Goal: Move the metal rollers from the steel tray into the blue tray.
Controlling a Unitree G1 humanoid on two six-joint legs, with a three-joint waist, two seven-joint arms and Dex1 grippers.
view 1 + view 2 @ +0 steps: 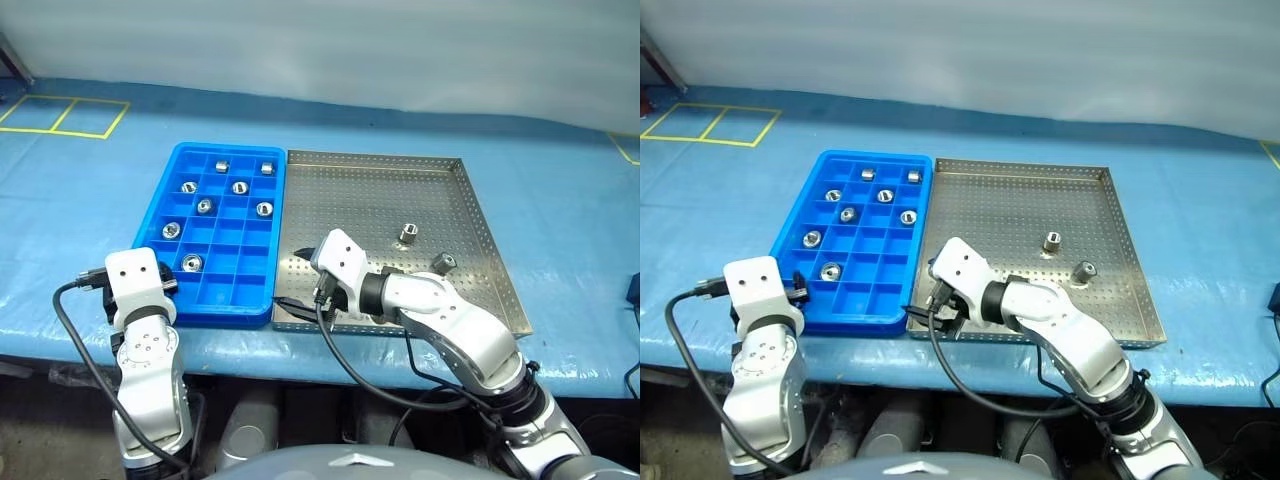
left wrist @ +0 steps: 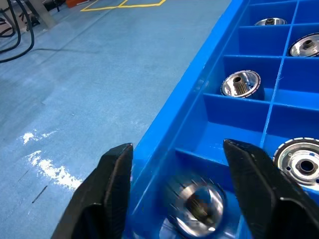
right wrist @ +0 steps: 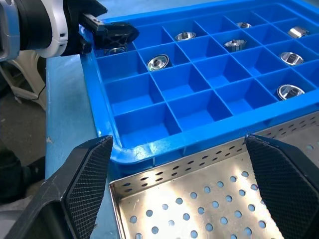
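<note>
Left eye view: blue-covered table (image 1: 560, 200), yellow tape lines (image 1: 62, 115).

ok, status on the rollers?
Left gripper open over blue tray, roller below. Right gripper open, empty. Three rollers left in steel tray. Nothing blocking.

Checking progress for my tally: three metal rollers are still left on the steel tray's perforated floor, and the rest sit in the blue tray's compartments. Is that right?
Yes: three metal rollers are left on the steel tray. The left eye view shows them on its perforated floor; the rest do sit in the blue tray compartments.
</note>
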